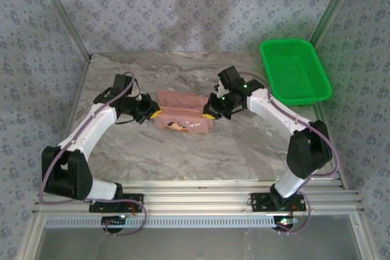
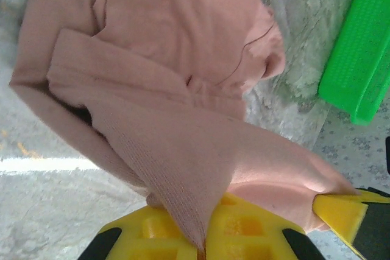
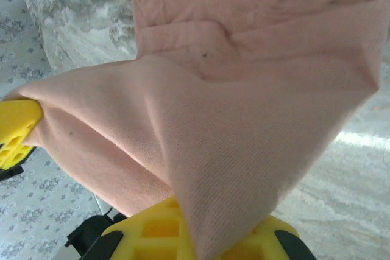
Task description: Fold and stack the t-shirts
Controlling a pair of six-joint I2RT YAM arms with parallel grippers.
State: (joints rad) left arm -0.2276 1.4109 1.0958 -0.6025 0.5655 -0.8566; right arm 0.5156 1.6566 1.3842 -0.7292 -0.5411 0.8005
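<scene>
Fabric of the salmon-pink t-shirt is bunched into a rumpled, roughly folded band near the middle of the counter, running from left to right and held up above the marbled top. A small print in red, brown and white shows on the edge of the band that faces the near edge of the counter. The left hand is at the band's left end, clamped tight on the cloth. In the left wrist view a thick fold of the t-shirt runs down between its yellow fingers, one on either side of the cloth, and the rest of the garment spreads away over the counter in soft creases. The right hand is at the opposite end, also closed on the cloth. In the right wrist view a gathered fold of the t-shirt drapes over and between its yellow fingers. Both arms reach inward from the near edge, so the garment sits between the two hands. A green plastic basket sits at the far right corner of the counter, well apart from the t-shirt, and its rim also shows in the left wrist view.
</scene>
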